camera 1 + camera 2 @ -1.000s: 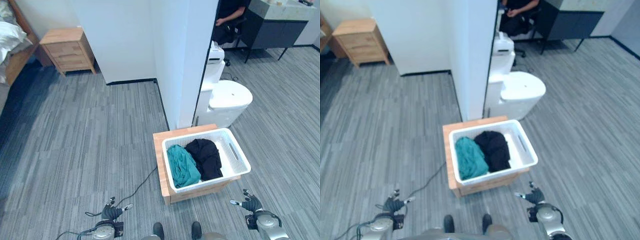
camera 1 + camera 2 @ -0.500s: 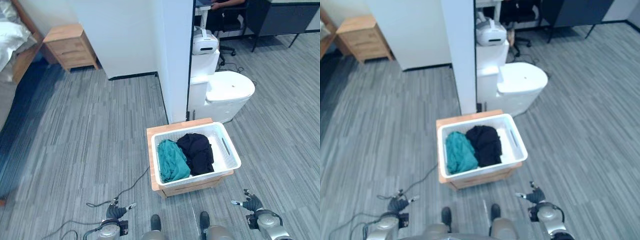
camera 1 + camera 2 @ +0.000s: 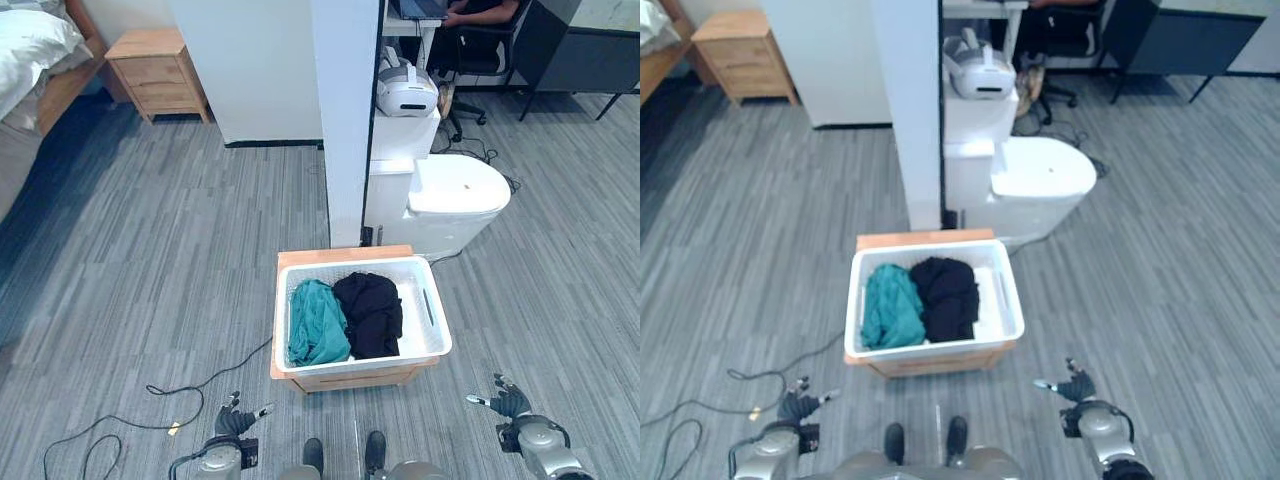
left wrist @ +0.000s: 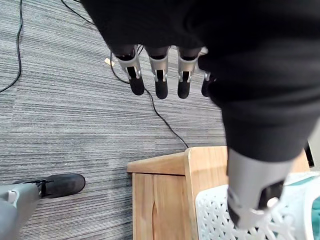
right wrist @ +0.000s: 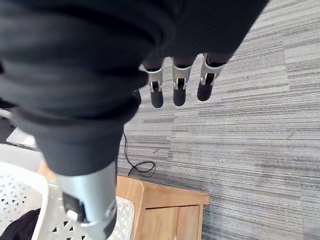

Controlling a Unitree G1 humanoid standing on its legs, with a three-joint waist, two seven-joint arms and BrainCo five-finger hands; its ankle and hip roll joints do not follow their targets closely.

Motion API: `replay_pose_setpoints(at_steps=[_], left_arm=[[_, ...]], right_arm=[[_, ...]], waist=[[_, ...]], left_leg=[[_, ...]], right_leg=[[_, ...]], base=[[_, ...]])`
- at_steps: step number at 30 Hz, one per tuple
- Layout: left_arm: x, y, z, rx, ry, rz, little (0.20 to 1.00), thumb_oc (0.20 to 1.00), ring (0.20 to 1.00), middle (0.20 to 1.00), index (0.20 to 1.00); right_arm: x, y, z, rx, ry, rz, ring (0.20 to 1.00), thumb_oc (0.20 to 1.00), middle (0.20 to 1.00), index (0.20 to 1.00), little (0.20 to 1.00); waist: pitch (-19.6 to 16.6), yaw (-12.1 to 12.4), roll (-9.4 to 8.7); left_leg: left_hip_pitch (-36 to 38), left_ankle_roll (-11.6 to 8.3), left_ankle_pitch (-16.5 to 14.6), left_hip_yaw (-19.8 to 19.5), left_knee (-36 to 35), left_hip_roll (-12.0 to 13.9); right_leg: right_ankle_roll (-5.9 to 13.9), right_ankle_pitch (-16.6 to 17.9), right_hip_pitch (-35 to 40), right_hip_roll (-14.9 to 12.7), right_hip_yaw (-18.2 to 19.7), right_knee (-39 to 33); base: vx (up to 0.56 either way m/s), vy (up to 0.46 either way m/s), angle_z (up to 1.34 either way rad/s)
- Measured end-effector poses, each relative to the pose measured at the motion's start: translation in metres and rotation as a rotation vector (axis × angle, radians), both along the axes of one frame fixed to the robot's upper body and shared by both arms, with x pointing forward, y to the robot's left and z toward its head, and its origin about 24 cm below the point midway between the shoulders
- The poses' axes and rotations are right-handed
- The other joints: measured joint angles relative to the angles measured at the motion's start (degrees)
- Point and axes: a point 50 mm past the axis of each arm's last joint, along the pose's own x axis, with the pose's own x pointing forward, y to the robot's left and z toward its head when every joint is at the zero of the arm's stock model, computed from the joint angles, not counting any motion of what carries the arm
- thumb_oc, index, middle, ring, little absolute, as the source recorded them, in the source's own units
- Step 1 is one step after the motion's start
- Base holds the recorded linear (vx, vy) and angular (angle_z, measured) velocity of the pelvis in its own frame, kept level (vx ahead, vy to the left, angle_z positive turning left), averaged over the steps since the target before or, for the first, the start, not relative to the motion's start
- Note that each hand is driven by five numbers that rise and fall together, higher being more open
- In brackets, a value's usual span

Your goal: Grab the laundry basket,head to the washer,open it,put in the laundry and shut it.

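seated person (image 3: 470,12) cut off at top edge, bed (image 3: 30,60) cropped at left

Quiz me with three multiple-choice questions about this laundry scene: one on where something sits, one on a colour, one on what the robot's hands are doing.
1. Where does the white laundry basket sit?
A. on a low wooden stand
B. on the bed
C. on the toilet lid

2. What colours are the clothes in the basket?
A. red and yellow
B. teal and black
C. all white

3. What is the state of the two hands?
A. both grip the basket
B. one holds a garment
C. both open, holding nothing

Answers:
1 A, the basket rests on the stand beside the white pillar.
2 B, a teal garment lies beside a black garment.
3 C, the left hand and right hand hang with straight fingers, apart from the basket.
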Motion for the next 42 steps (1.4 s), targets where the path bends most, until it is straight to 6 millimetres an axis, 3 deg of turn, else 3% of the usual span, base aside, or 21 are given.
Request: replay_pose_setpoints(at_steps=[9,13,18,25,29,30,31,33,35,37,39,42], left_arm=[[0.031,0.006,0.03,0.046,-0.162,-0.032,1.0,1.0,1.0,1.0,1.0],[0.063,-0.002,0.051,0.06,-0.279,-0.053,1.0,1.0,1.0,1.0,1.0],[0.104,-0.016,0.075,0.077,-0.388,-0.079,1.0,1.0,1.0,1.0,1.0],[0.16,-0.049,0.108,0.14,-0.481,-0.2,1.0,1.0,1.0,1.0,1.0],[0.182,-0.056,0.128,0.203,-0.539,-0.213,1.0,1.0,1.0,1.0,1.0],[0.185,-0.055,0.13,0.215,-0.549,-0.202,0.881,0.881,0.881,0.881,0.881],[0.198,-0.06,0.145,0.249,-0.595,-0.215,0.2,0.2,0.2,0.2,0.2],[0.205,-0.06,0.154,0.255,-0.611,-0.202,0.2,0.2,0.2,0.2,0.2],[0.201,-0.057,0.159,0.224,-0.647,-0.166,0.2,0.2,0.2,0.2,0.2],[0.179,-0.056,0.143,0.19,-0.619,-0.144,0.2,0.2,0.2,0.2,0.2],[0.145,-0.058,0.122,0.148,-0.58,-0.141,0.2,0.2,0.2,0.2,0.2],[0.121,-0.059,0.108,0.119,-0.537,-0.134,0.2,0.2,0.2,0.2,0.2]], right_arm=[[0.029,0.01,0.024,-0.01,-0.146,0.048,1.0,1.0,1.0,1.0,1.0],[0.062,0.007,0.048,-0.06,-0.243,0.059,1.0,1.0,1.0,1.0,1.0],[0.095,0.018,0.071,-0.087,-0.34,0.076,1.0,1.0,1.0,1.0,1.0],[0.139,0.042,0.098,-0.101,-0.422,0.083,1.0,1.0,1.0,1.0,1.0],[0.17,0.066,0.132,-0.12,-0.51,0.159,1.0,1.0,1.0,1.0,1.0],[0.173,0.066,0.136,-0.133,-0.522,0.151,0.558,0.558,0.558,0.558,0.558],[0.185,0.066,0.152,-0.168,-0.561,0.152,0.2,0.2,0.2,0.2,0.2],[0.193,0.07,0.163,-0.149,-0.585,0.142,0.2,0.2,0.2,0.2,0.2],[0.186,0.068,0.161,-0.112,-0.609,0.121,0.2,0.2,0.2,0.2,0.2],[0.162,0.064,0.141,-0.073,-0.598,0.098,0.2,0.2,0.2,0.2,0.2],[0.127,0.058,0.118,-0.037,-0.566,0.091,0.2,0.2,0.2,0.2,0.2],[0.101,0.056,0.104,-0.009,-0.542,0.078,0.2,0.2,0.2,0.2,0.2]], waist=[[0.09,0.2,0.36],[0.87,0.24,0.34],[2.73,0.07,0.29],[7.03,-0.07,0.37],[10.85,0.19,0.89],[10.92,0.19,1.03],[11.18,0.27,1.25],[11.62,0.58,1.25],[12.37,0.15,1.06],[12.69,0.11,1.02],[12.73,-0.05,0.96],[12.67,0.04,0.69]], left_leg=[[-1.28,1.08,-0.8,1.52,-0.31,-1.31],[-5.8,1.65,1.13,1.61,0.04,-1.32],[-8.96,1.4,1.77,1.62,0.07,-1.05],[-15.92,1.37,2.48,1.6,1.32,-0.97],[-18.67,1.25,2.59,1.46,2.8,-0.74],[-19.37,1.25,2.59,1.36,2.92,-0.77],[-21.51,1.11,2.8,1.16,3.74,-0.79],[-22.24,0.92,3.31,1.14,3.41,-0.77],[-21.5,0.94,4.23,0.89,2.05,-0.75],[-18.4,1.0,4.65,1.07,0.26,-0.8],[-15.05,0.98,4.63,1.22,0.11,-1.2],[-11.59,0.91,4.54,1.39,0.07,-1.6]], right_leg=[[1.97,0.96,-1.76,-1.26,2.12,-0.02],[2.18,2.37,-6.62,-1.24,2.08,0.0],[2.06,2.76,-9.75,-0.94,1.9,0.02],[1.45,3.93,-16.37,-0.83,1.87,0.5],[1.21,4.13,-19.42,-0.94,1.78,2.43],[1.19,4.12,-20.04,-0.94,1.78,2.4],[1.19,4.13,-22.19,-1.06,1.63,3.37],[1.46,3.93,-23.41,-1.09,1.71,4.02],[1.48,4.0,-23.19,-1.06,1.44,4.11],[1.16,4.23,-20.79,-0.98,1.44,3.68],[1.13,4.25,-16.56,-1.3,1.82,2.03],[1.17,4.21,-12.12,-1.63,2.17,0.11]], base=[[0.03,0.0,-0.1],[-0.07,-0.043,0.0],[-0.06,-0.031,0.01],[-0.1,-0.024,-0.01],[-0.06,-0.023,-0.03],[-0.05,-0.006,0.07],[-0.02,-0.009,0.05],[0.0,0.0,0.0],[0.04,-0.015,0.03],[0.04,-0.025,0.02],[0.08,-0.044,0.08],[0.07,-0.041,0.03]])
